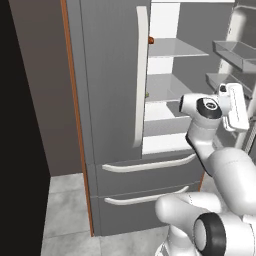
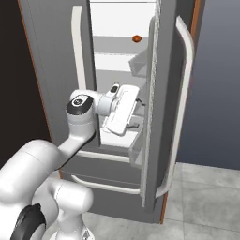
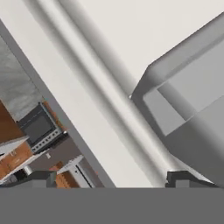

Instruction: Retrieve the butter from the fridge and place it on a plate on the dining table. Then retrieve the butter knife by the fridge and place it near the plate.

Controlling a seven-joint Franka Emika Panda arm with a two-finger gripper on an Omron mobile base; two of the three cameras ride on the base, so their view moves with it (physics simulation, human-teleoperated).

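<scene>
Fridge (image 1: 115,75): left door shut, long white handle (image 1: 141,75) down its edge; right door (image 2: 164,117) swung wide open w/ its own curved handle (image 2: 180,103). Two drawers (image 1: 145,170) below, each w/ a white bar.

Arm reaches into the open right half at mid-shelf height. Hand sits just inside the door gap, wrist rolled sideways. In the hand view the two dark fingers (image 3: 109,179) stand far apart at the bottom edge, spread wide, nothing between them. Ahead of the fingers: white inner face of the open right door and a grey door bin (image 3: 188,113) to the right; to the left of the fingers, past the door edge, a bit of kitchen shows – wood cabinets and a dark appliance, too small to make out.

Above the fingers, on an upper glass shelf (image 1: 172,47), a small reddish-brown round item (image 2: 137,39) sits toward the shelf's back, well apart from the hand. A tiny pale bit (image 1: 147,94) peeks past the shut door's handle at the next shelf down, left of the hand – may be the butter, can't tell for sure.
</scene>
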